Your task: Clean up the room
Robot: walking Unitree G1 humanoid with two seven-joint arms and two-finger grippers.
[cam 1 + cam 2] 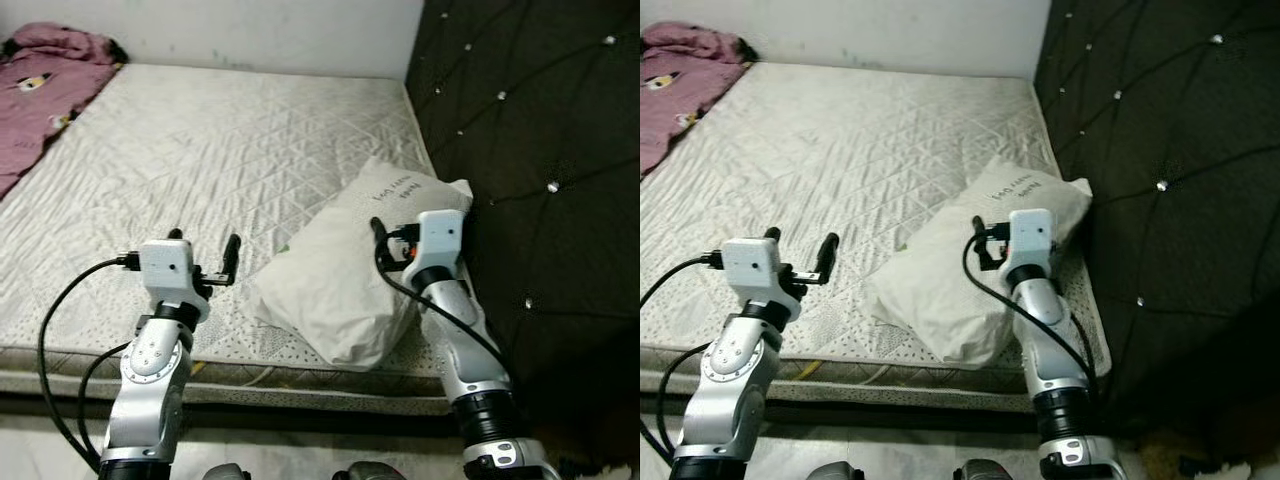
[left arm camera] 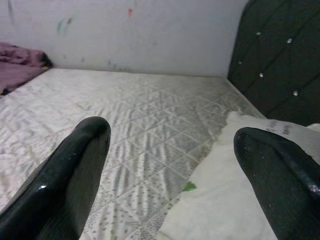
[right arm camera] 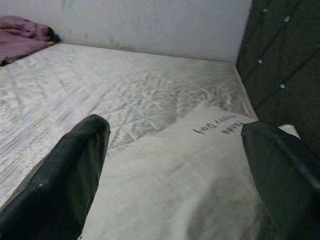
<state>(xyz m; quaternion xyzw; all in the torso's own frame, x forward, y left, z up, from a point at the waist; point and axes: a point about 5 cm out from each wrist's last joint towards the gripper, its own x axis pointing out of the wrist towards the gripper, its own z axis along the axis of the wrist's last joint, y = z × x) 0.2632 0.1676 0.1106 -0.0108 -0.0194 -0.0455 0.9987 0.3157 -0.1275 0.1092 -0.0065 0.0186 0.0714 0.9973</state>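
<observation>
**Both grippers held open over a bare mattress, the right one above a white pillow**

Head camera: A bare grey quilted mattress (image 1: 220, 160) takes up most of the picture. A white pillow (image 1: 345, 275) with small dark handwriting lies on the mattress at its near corner, touching the black tufted headboard (image 1: 540, 150) that runs along the mattress's right side. A crumpled pink blanket (image 1: 40, 90) sits at the far left corner of the mattress, well apart from the pillow. The right gripper (image 1: 380, 240) is held above the pillow's middle, on the headboard side. The left gripper (image 1: 205, 250) is over the mattress's near edge, just beside the pillow's left end and not touching it, its two black fingers spread wide.

Left wrist camera: The left gripper's fingers (image 2: 75, 170) stand far apart with bare mattress between them. The pillow's edge lies under the finger nearer the headboard, with a small green scrap (image 2: 189, 186) on the mattress right at that edge.

Right wrist camera: The right gripper's fingers (image 3: 70, 170) are also spread wide. The pillow lies directly below and between them, its handwriting (image 3: 222, 126) just beyond the tips, towards the headboard.
</observation>
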